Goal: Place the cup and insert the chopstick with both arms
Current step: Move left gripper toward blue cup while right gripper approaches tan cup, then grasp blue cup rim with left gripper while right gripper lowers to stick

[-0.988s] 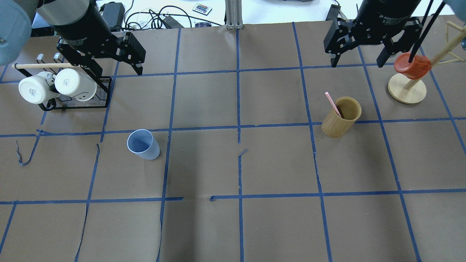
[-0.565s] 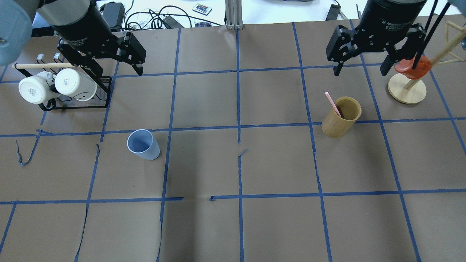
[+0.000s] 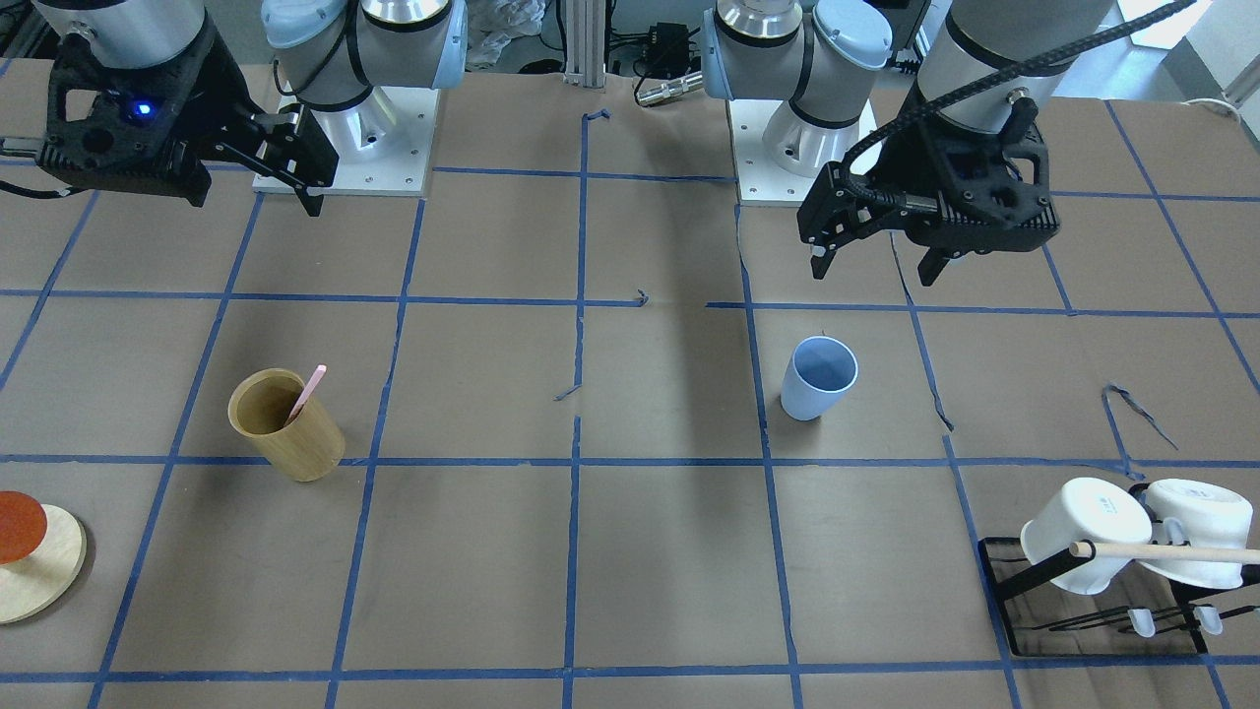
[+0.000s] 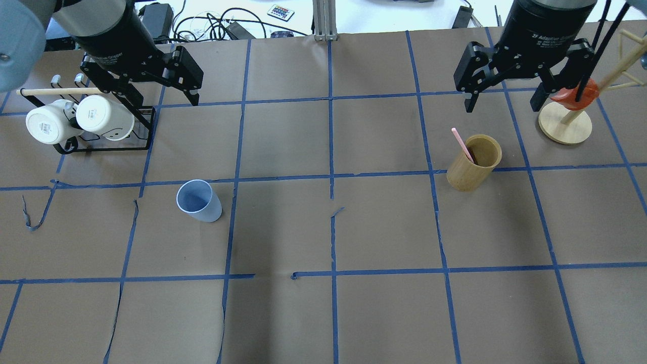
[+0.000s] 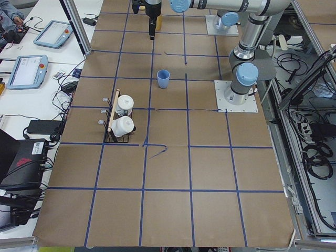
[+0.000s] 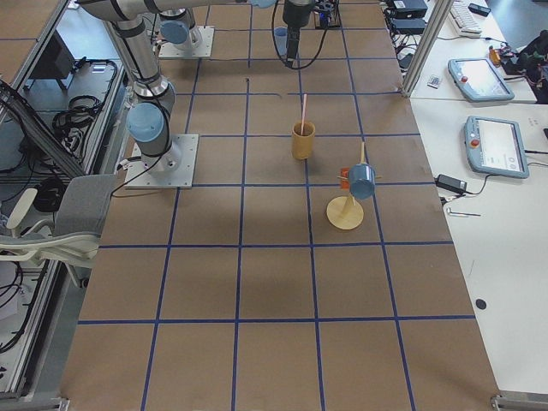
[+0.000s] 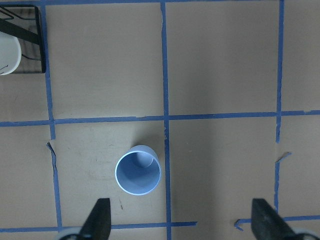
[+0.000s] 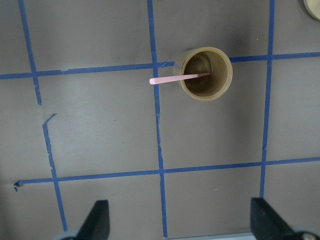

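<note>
Across the big brown table (image 4: 384,227), covered in paper and crossed with blue tape lines, two grey arms are hanging high up, one on each side. The left arm (image 3: 984,59) is waiting on the side where the cup is, and the right arm (image 4: 548,20) is waiting on the chopstick's side, so I think each one is getting its own job. The left gripper (image 3: 874,274) is holding its two black fingers wide apart and is gripping nothing. The right gripper (image 4: 502,106) is doing the same, spread wide and carrying nothing. I think they are spread like that so they can fit around things when they come down. Off at one corner a black rack (image 4: 146,126) is holding two white mugs (image 4: 103,117), well apart from the job. At the other corner a round wooden stand (image 4: 565,126) is carrying a red cup (image 4: 573,96). Near it a tan wooden cup (image 4: 474,163) is standing up. The little blue cup (image 4: 199,200) is standing alone with its mouth up, well apart from the wooden one, ready to take a stick. The thin pink chopstick (image 4: 462,145) is leaning inside the wooden cup, and its top is poking out over the rim, which should make it easy to pinch.
</note>
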Available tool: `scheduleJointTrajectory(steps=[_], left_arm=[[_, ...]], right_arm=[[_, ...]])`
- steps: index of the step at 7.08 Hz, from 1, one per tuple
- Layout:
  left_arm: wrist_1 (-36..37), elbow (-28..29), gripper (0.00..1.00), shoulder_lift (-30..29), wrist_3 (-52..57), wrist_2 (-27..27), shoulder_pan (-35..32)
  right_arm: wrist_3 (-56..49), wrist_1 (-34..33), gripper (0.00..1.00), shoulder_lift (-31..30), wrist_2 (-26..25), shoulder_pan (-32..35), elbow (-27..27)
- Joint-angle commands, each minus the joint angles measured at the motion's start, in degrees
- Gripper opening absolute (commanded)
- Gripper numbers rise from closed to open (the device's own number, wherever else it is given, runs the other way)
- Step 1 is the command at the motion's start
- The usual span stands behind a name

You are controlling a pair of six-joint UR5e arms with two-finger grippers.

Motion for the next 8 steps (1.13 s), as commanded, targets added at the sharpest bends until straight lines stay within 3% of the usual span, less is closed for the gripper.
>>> scheduleJointTrajectory(steps=[1,4,6,8], left_arm=[[0.1,-0.5,1.0,-0.1,0.5,0.0,0.0],[7.4,-15.2,1.0,0.3,9.0,-0.1,6.8],[18.6,-25.2,1.0,-0.4,14.9,-0.4,12.1],[21.0,-29.8,1.0,-0.4,15.5,-0.4,13.1]], right_arm=[[1.5,1.9,1.0,0.3,-0.3,0.0,0.1],[10.5,1.2,1.0,1.9,-2.0,-0.2,0.2],[21.1,-7.2,1.0,4.5,-1.2,-1.0,0.2],[26.6,-9.6,1.0,8.9,-0.2,-1.5,0.1]])
